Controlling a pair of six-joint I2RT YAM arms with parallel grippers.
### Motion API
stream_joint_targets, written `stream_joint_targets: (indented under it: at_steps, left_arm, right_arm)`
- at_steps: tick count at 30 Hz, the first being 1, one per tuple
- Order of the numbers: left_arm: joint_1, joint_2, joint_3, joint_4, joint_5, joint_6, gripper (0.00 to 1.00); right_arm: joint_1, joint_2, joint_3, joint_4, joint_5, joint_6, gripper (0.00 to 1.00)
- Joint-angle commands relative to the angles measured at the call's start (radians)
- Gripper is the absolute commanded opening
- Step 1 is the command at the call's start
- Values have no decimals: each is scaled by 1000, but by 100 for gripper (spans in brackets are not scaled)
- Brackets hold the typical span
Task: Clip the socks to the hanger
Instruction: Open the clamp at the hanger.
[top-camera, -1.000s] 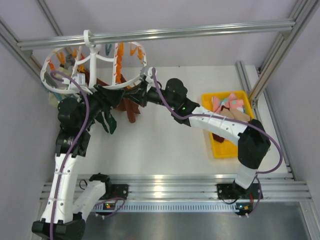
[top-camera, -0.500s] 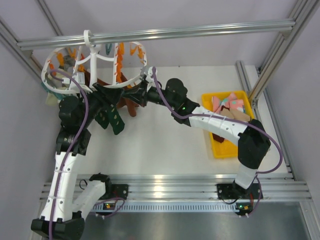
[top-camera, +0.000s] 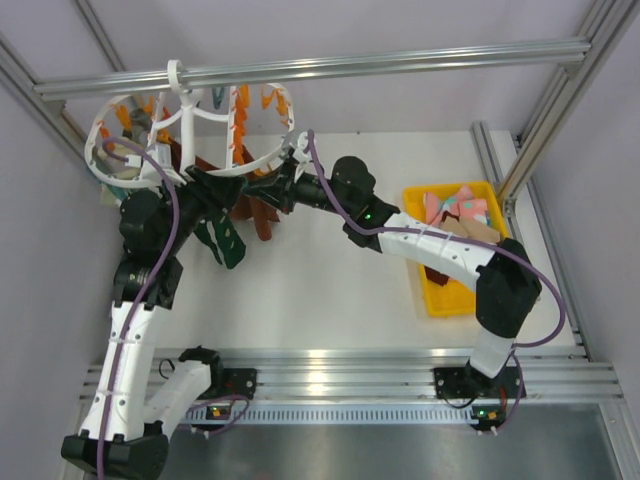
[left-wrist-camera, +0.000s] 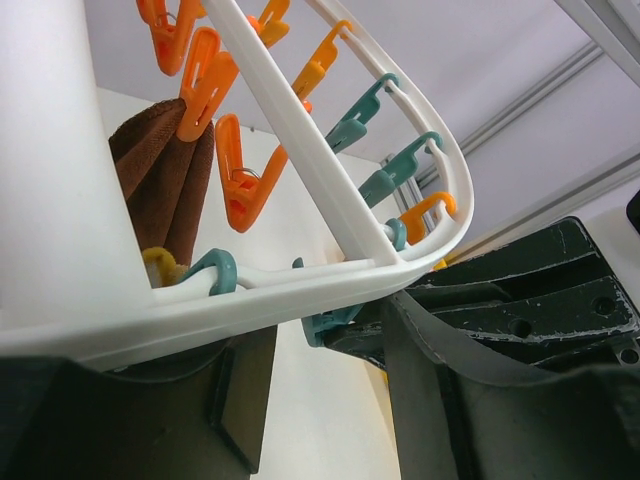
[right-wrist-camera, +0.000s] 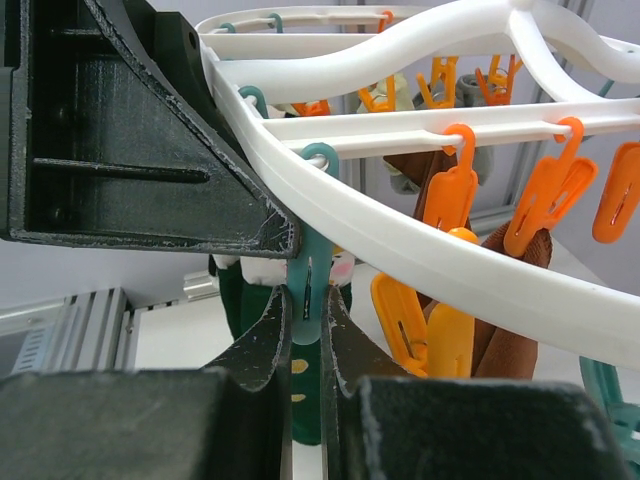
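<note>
The white hanger (top-camera: 255, 160) hangs from the rail at the upper left, with brown socks (top-camera: 262, 215) clipped on it. My right gripper (top-camera: 264, 190) reaches in from the right. In the right wrist view it (right-wrist-camera: 308, 295) is shut on a teal clip (right-wrist-camera: 308, 265) under the rim (right-wrist-camera: 420, 240). A dark green sock (top-camera: 226, 245) hangs just behind that clip (right-wrist-camera: 305, 400). In the left wrist view my fingers (left-wrist-camera: 245, 400) stand apart beneath the rim (left-wrist-camera: 250, 300), and the green sock is hidden.
A yellow tray (top-camera: 425, 290) at the right holds more socks (top-camera: 455, 210), pink-patterned and beige. The aluminium rail (top-camera: 400, 62) crosses the back. Orange and teal clips (left-wrist-camera: 240, 190) dangle close around both grippers. Side rails and walls frame the table.
The green sock has swung a little to the right and turned under the left gripper. The hanger shifted slightly. The right gripper stays shut on the teal clip.
</note>
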Motion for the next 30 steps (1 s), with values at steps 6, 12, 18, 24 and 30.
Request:
stream_joint_targets:
  at_steps: [6,12,18,24,30]
  left_arm:
    - [-3,88,44,248,-40,-7,43]
    - [-3,101,46,274,-23,-22,16]
    - [-3,101,43,268,-14,-25,0]
    - [-5,90,33,269,9,-27,0]
    - [-6,70,12,294,34,-45,26]
  right_arm:
    - [21,-58,6,42,-120,7,0]
    - [20,-58,6,35,-129,-2,0]
    - [11,-53,10,27,-114,1,7]
    - [-2,-38,29,19,-80,8,0]
    - [-8,-28,46,10,-77,12,0]
